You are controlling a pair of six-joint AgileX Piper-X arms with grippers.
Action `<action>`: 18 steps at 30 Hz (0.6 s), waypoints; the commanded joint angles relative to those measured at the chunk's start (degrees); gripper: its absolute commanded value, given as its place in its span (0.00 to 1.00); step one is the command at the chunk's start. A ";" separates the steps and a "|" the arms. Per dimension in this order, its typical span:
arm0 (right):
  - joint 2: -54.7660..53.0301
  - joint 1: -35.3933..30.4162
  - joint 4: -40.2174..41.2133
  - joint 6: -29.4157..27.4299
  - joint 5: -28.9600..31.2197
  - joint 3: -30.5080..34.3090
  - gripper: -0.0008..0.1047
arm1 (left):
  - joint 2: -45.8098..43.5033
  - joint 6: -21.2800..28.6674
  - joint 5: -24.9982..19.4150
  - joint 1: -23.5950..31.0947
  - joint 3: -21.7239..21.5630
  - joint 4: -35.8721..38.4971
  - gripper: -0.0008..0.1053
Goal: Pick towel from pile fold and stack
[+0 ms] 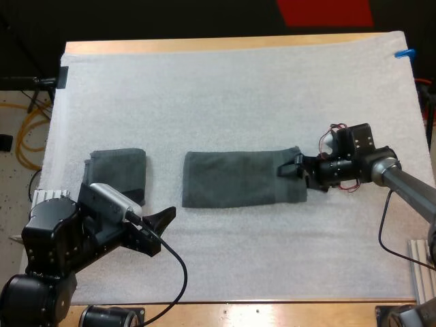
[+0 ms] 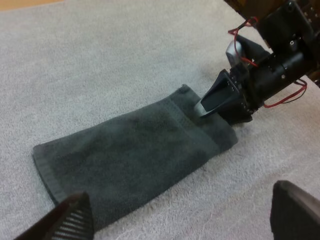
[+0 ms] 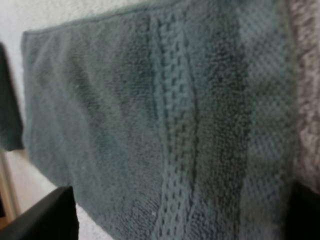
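Right fingers [image 3: 45, 215] spread wide over the flat towel [image 1: 235, 178] end, gripping nothing. My left fingers [image 2: 70, 222] gape empty nearby.

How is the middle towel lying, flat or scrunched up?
Flat. The middle towel lies as a smooth long rectangle on the white mat, with straight edges and no bunching.

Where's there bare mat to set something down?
Bare: the far half of the mat beyond both towels, and the near strip right of the left gripper. Crowded: folded towel and left gripper at left; right gripper at the right end of the flat towel.
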 commanded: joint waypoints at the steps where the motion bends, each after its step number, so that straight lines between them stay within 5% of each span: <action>1: 1.74 0.91 2.06 0.44 -1.81 0.78 0.76 | 0.07 0.22 -0.46 -0.08 -0.12 -0.34 0.67; 6: 1.74 0.91 2.06 0.44 -2.27 0.78 0.70 | 0.07 0.22 -0.46 -0.08 -0.12 -0.34 0.67; 14: 1.74 0.91 2.17 0.27 1.26 0.78 0.01 | 0.07 0.22 -0.46 -0.08 -0.12 -0.34 0.67; 18: 0.06 0.91 3.34 -0.28 3.29 0.78 0.01 | 0.07 0.22 -0.46 -0.08 -0.12 -0.34 0.67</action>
